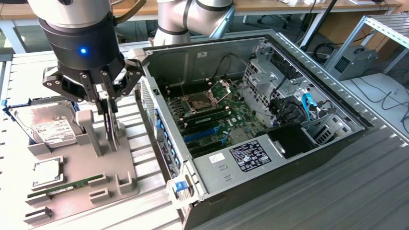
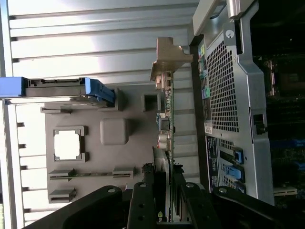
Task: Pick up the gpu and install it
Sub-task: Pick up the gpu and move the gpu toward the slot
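The gpu (image 1: 114,130) is a thin black card standing on edge in a slot of the grey holder tray (image 1: 83,163), at the exterior view's left. In the wrist view the gpu (image 2: 169,112) is seen edge-on, with its silver bracket (image 2: 169,55) at the far end. My gripper (image 1: 105,108) has come down over its top edge with a finger close against each face. Seen from the wrist, my gripper (image 2: 169,195) looks shut on the card, which still sits in its slot.
The open PC case (image 1: 255,120) lies right beside the tray, its motherboard and blue slots (image 1: 204,135) exposed. On the tray are a silver hard drive (image 1: 48,123), a CPU (image 1: 48,171) and a green memory stick (image 1: 67,186). The case's rear wall (image 2: 228,95) runs close to the card.
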Tool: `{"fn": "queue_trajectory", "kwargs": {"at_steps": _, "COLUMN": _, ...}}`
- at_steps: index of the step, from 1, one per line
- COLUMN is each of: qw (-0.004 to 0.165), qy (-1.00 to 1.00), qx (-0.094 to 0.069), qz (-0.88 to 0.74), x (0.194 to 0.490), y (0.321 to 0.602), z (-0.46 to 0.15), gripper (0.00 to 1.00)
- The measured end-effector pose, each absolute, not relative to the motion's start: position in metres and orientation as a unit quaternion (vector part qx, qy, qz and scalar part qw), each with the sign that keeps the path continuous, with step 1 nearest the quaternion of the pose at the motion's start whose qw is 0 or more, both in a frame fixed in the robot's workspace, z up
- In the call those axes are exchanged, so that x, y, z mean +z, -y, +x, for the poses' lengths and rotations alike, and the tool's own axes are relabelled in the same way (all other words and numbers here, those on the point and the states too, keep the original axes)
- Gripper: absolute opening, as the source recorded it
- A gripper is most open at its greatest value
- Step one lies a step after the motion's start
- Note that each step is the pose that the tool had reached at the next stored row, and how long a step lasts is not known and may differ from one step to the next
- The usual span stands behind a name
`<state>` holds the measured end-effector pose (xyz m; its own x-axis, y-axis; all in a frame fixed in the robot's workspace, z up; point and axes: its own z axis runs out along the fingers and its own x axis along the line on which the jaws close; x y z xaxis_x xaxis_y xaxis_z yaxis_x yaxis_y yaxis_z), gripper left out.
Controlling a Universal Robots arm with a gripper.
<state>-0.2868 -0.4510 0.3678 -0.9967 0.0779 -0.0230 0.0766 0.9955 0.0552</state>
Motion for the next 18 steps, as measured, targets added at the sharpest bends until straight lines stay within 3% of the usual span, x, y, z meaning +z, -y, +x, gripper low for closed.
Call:
{"fn": "queue_trajectory", "kwargs": {"at_steps": 3, "qw": 0.014, "qy": -0.999, "qx": 0.002, "qz": 0.038, "x": 0.3678, "y": 0.4508, "z": -0.2869, "gripper": 0.26}}
{"fn": "queue_trajectory", "kwargs": {"at_steps": 18, "qw": 0.014, "qy": -0.999, "qx": 0.0, "qz": 0.038, "x": 0.3705, "y": 0.4508, "z": -0.2869, "gripper": 0.26}}
